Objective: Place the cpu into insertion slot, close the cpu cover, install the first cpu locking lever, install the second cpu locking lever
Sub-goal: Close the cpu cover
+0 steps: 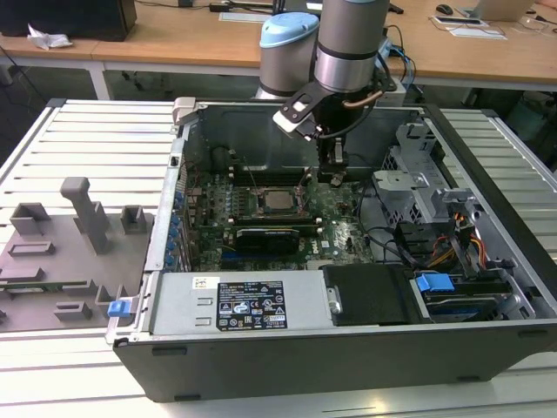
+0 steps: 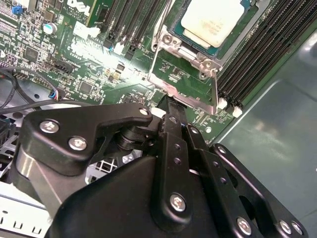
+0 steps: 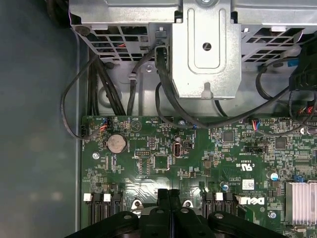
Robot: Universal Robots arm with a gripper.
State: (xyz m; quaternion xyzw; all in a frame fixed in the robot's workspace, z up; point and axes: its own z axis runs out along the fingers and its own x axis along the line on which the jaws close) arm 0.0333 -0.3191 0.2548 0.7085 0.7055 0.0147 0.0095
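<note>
A big grey tabletop [image 1: 87, 139] made of long metal strips held an open computer case [image 1: 348, 357] lying on its side, and brown wooden desks [image 1: 174, 43] stood behind it in the room. On the exterior view's left of the case sat a grey tray [image 1: 52, 252] with blocky shapes on it. Inside the case lay a green board [image 1: 335, 218] with a long black card [image 1: 270, 237] across it, and a grey box with a sticker [image 1: 235, 305] sat along the near wall. The arm [image 1: 348, 43] reached down from above into the case. The end effector [image 1: 335, 180] hung low over the board, just beside the socket on the exterior view's right. In both wrist views its black fingers [image 3: 162, 198] were clenched tight together; whether they pinched anything could not be told. The cpu [image 2: 213, 20] was lying flat in the insertion slot [image 2: 166, 38], shiny side up. The cpu cover [image 2: 214, 89] was flipped open away from the chip, so green board showed through its hole, and the fingertips [image 2: 170, 101] were right at its edge. Long black memory slots [image 2: 267, 39] ran beside the socket. A metal cage [image 3: 205, 49], black cables [image 3: 163, 99] and a round battery [image 3: 116, 143] crowded the space near the end effector
</note>
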